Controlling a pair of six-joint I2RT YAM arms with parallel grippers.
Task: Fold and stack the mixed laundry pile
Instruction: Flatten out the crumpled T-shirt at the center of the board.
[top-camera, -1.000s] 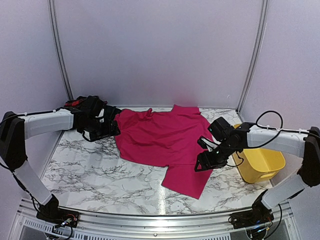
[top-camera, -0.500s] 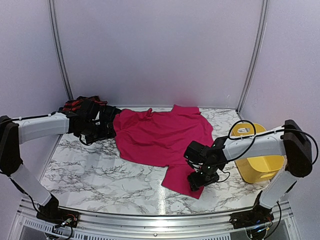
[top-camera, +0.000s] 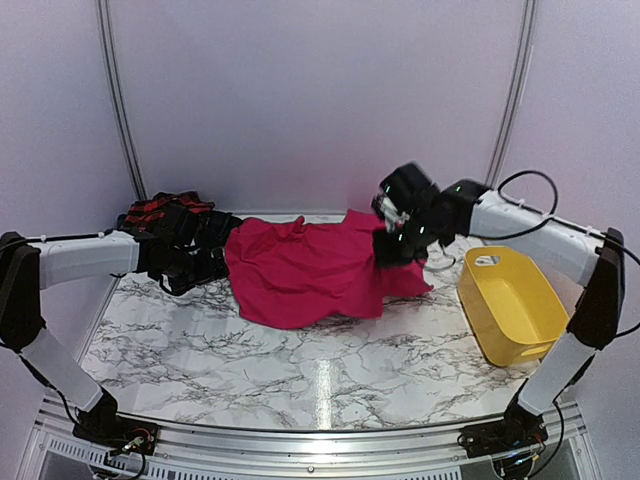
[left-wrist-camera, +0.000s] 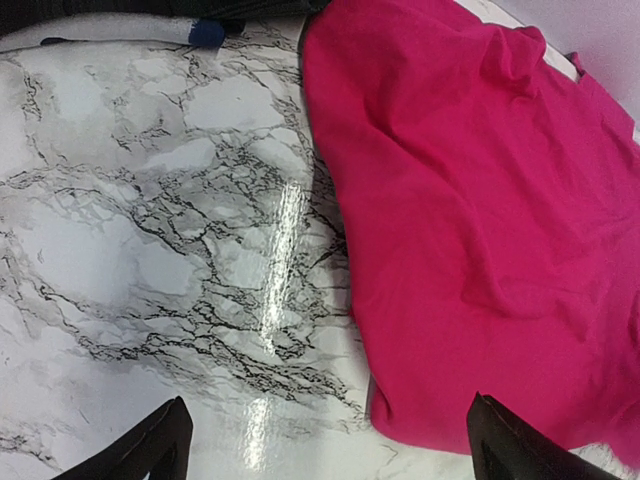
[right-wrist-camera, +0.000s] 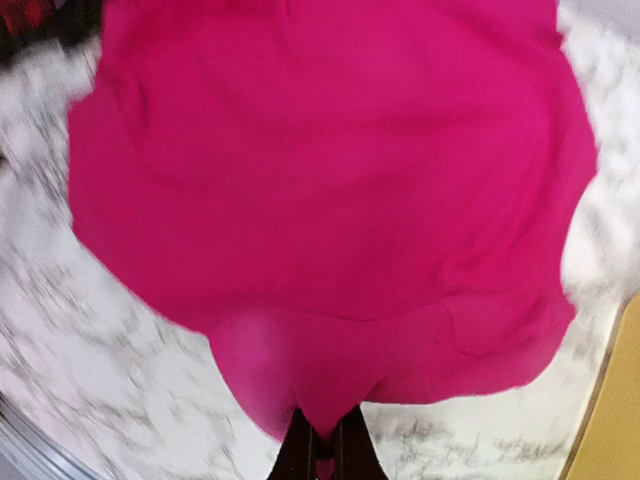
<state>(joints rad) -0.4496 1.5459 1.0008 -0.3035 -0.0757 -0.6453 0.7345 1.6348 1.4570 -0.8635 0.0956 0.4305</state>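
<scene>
While my right gripper (right-wrist-camera: 322, 430) clenches the hem of the magenta-pink garment (top-camera: 300, 275) at far right, I note its long axis runs leftward to the left gripper (left-wrist-camera: 326, 420), jaws spread, empty.

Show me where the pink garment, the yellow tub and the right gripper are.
pink garment (top-camera: 300, 270), top external view, middle of the spread cloth.
yellow tub (top-camera: 512, 300), top external view, bare inner floor.
right gripper (right-wrist-camera: 322, 445), right wrist view, between the jaws pinching the cloth's edge.
</scene>
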